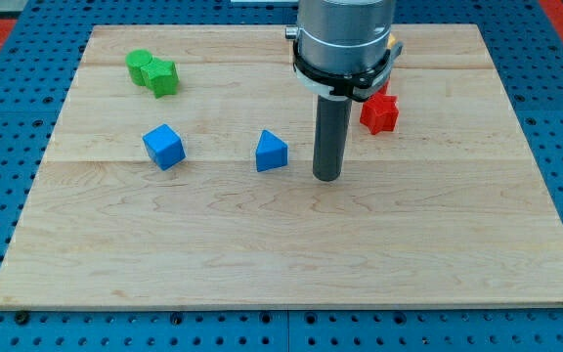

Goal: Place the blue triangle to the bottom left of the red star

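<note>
The blue triangle point(271, 152) lies on the wooden board point(291, 254) near the middle. The red star point(379, 112) lies up and to the view's right of it, partly hidden behind the arm's body. My tip point(326, 178) rests on the board just to the right of the blue triangle, a small gap between them, and below-left of the red star.
A blue cube point(164, 147) lies to the left of the triangle. Two green blocks point(152, 72) sit together at the upper left. The arm's grey body point(345, 44) hangs over the board's top middle. A blue pegboard surrounds the board.
</note>
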